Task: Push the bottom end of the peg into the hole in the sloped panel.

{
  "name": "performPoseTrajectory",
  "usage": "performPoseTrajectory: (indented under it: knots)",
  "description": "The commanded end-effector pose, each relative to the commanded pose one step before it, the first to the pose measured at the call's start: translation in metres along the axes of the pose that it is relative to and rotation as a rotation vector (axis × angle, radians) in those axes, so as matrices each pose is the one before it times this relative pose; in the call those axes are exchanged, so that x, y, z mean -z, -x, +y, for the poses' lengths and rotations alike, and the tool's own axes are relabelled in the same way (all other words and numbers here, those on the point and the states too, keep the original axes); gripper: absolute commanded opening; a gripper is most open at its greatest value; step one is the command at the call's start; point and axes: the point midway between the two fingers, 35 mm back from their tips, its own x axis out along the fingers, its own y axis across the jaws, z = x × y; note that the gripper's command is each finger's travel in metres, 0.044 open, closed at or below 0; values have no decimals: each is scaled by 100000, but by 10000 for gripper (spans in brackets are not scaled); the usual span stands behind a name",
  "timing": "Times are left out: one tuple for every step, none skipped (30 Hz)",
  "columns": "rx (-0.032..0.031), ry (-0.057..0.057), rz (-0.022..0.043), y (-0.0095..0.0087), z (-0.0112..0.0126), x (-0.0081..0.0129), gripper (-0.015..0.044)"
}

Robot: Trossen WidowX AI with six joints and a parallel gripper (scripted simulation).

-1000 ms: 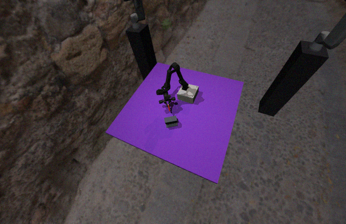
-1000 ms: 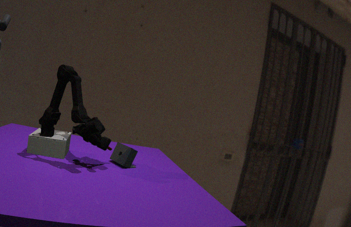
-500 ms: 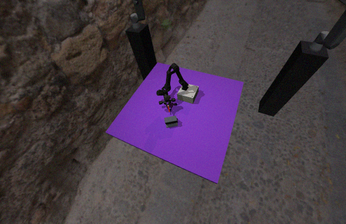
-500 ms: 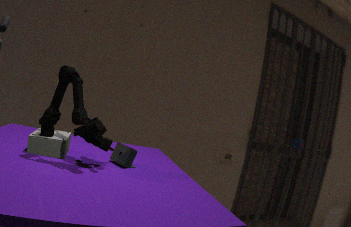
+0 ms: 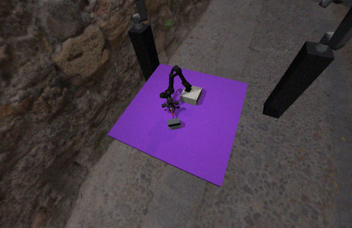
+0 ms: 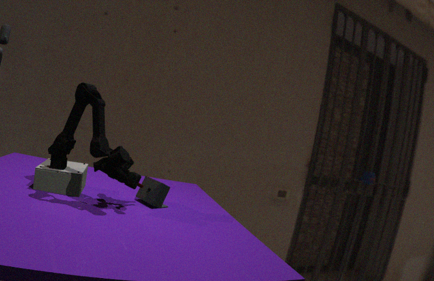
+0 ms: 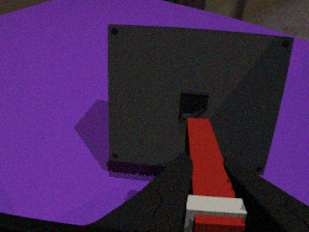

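Note:
A red flat-sided peg (image 5: 171, 112) (image 6: 140, 185) (image 7: 207, 150) with a pale band is held by my gripper (image 5: 171, 109) (image 6: 137, 183) (image 7: 203, 165), which is shut on it. The peg points at the sloped dark grey panel (image 5: 174, 121) (image 6: 159, 191) (image 7: 145, 72). The panel's square hole (image 6: 148, 189) (image 7: 194, 103) is open and dark inside. In the wrist view the peg's far end shows just below the hole, overlapping the hole's lower edge, and its sides look nearly lined up with the hole's. Whether the peg's end touches the panel I cannot tell.
The arm stands on a white box (image 5: 196, 92) (image 6: 45, 180) on the purple table (image 5: 208, 134) (image 6: 158, 244). Two dark pillars (image 5: 144, 48) (image 5: 294, 83) stand beyond the table's edges. Shadows of the arm fall on the table.

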Motion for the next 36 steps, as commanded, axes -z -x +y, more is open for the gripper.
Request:
performPoseTrajectory:
  knots:
    - [255,-759,-253,-522,47,179,0]
    - [78,-44,-168,-89,-5,-5,0]
    - [72,-42,-159,-83,-3,-4,0]
    - [71,-42,-160,-82,-3,-4,0]
    - [70,-43,-161,-82,-1,-4,0]
    - [69,-43,-163,-82,-1,-4,0]
    - [10,-6,-27,-12,0,0,0]
    - [21,-11,-56,-25,0,-1,0]
    - [32,-18,-87,-39,0,-1,0]
    - [39,-22,-108,-48,1,-1,0]
    - [47,-27,-132,-58,1,-2,0]
    - [55,-32,-157,-69,3,-1,0]
    - [61,-37,-178,-77,4,-1,0]
    - [62,-39,-186,-80,6,2,0]
    - [61,-40,-188,-80,7,2,0]
    - [50,-34,-157,-66,8,5,0]
    - [47,-33,-152,-63,8,5,0]
    - [45,-32,-147,-60,8,4,0]
    - [35,-25,-115,-47,4,10,0]
    - [21,-16,-72,-29,3,6,0]
    - [1,-1,-3,-23,-2,-5,0]
    - [2,-1,-5,-42,-3,-8,0]
    - [3,-2,-9,-67,-4,-12,0]
    - [4,-3,-11,-85,-3,-14,0]
    - [4,-3,-12,-94,-3,-14,0]
    - [4,-4,-15,-115,-3,-15,0]
    - [4,-4,-17,-122,-1,-14,0]
    - [5,-5,-20,-146,1,-12,0]
    - [4,-5,-20,-147,6,-9,0]
    - [3,-4,-18,-139,7,-4,0]
    - [2,-3,-15,-131,10,-1,0]
    - [1,-3,-14,-127,9,2,0]
    - [1,-2,-12,-123,10,3,0]
    - [1,-2,-11,-122,7,4,0]
    - [0,-2,-11,-121,7,5,0]
    - [0,-1,-10,-120,5,5,0]
